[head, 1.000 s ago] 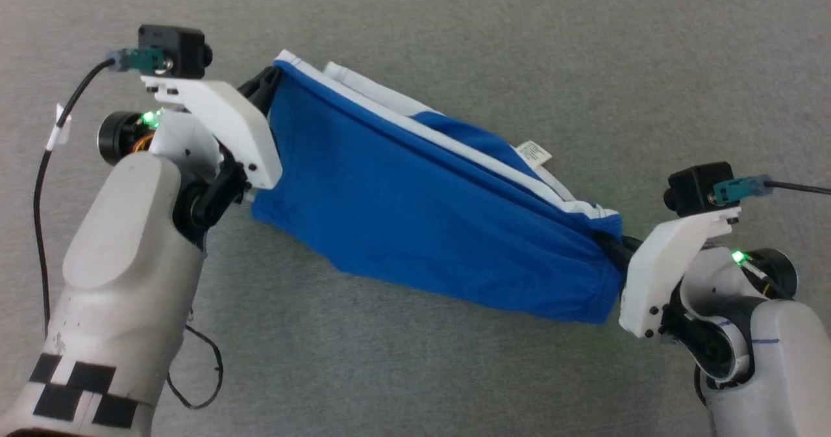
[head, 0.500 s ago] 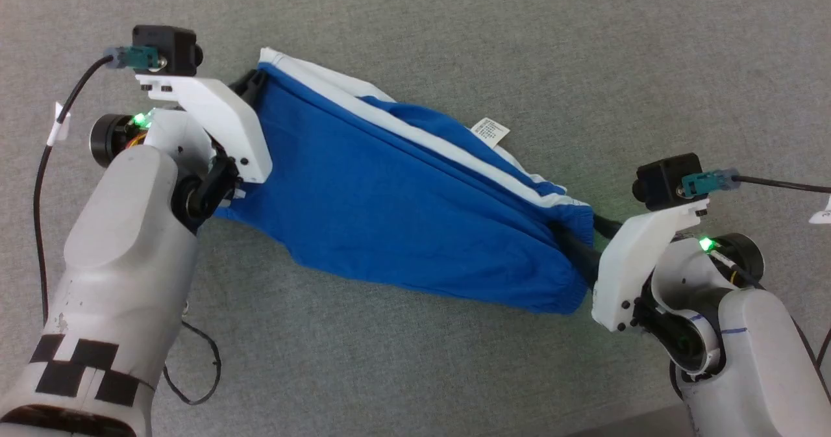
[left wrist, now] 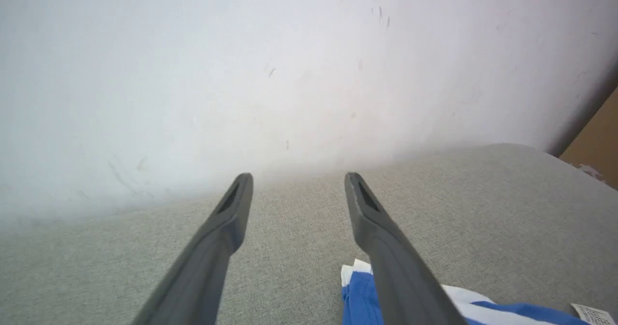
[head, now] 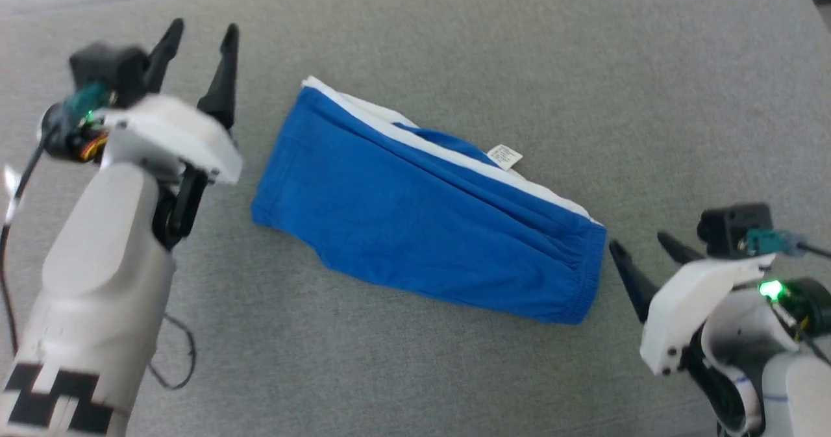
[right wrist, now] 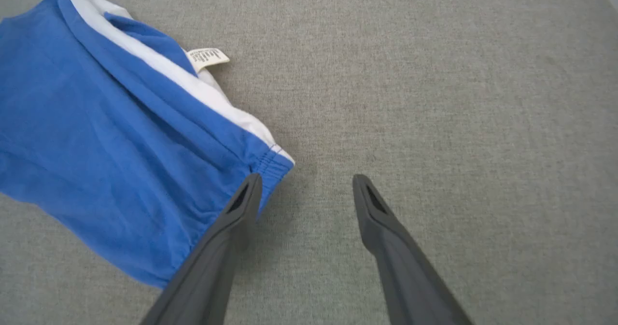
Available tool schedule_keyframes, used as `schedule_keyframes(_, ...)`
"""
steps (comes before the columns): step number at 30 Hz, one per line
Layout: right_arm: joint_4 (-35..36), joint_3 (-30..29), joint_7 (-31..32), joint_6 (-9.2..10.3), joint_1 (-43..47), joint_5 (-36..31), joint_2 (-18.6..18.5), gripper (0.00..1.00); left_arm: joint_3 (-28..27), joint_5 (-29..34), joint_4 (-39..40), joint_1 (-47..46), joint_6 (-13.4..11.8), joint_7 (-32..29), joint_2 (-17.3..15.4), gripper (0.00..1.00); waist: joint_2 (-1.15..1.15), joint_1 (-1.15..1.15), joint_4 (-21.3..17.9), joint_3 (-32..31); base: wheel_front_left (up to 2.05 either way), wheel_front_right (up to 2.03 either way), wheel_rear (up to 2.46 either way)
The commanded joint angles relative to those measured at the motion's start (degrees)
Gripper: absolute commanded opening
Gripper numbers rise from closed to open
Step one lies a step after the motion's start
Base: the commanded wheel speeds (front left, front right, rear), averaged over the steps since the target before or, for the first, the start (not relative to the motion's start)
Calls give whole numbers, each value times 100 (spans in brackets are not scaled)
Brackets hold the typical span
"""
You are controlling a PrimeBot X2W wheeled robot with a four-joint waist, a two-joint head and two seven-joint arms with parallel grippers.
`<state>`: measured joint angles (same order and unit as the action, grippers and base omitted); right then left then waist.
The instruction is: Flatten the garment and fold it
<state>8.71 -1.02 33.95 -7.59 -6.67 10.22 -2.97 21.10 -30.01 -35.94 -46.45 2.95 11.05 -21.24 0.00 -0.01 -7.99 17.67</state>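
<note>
- Right gripper point(head: 638, 245), lower right: fingers spread wide, empty, just off the waistband point(head: 584, 281).
- Shorts point(head: 415, 216), mid-frame: slantwise on the grey surface point(head: 584, 67), doubled lengthwise, lightly creased.
- Left gripper point(head: 202, 34), upper left: wide, empty, apart from the hem point(head: 279, 164).
- Likely best: smooth the creases, then pinch both layers at one end and carry it across evenly.

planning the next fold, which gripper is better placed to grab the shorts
Probably the right gripper: open, its fingertips sit beside the gathered end of the garment. The left gripper points away from it.
</note>
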Motion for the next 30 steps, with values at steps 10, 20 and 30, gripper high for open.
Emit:
schedule_keyframes(10, 121, 128, 726, 10, 647, -3, 9, 100, -872, 652, 2290, 2018, -597, 392, -92, 100, 0, 1, 538, -677, 0, 0, 0)
schedule_keyframes(20, -1182, -57, 448, 10, 190, 170, 9, 100, -1596, 1009, 3419, 3615, -688, 394, 312, 100, 0, 1, 920, -680, 0, 0, 0)
schedule_keyframes(30, -2499, 221, 528, 10, -329, -63, 9, 89, -1747, 1225, 3316, 3876, -418, 395, 653, 100, 0, 1, 1124, -687, 0, 0, 0)
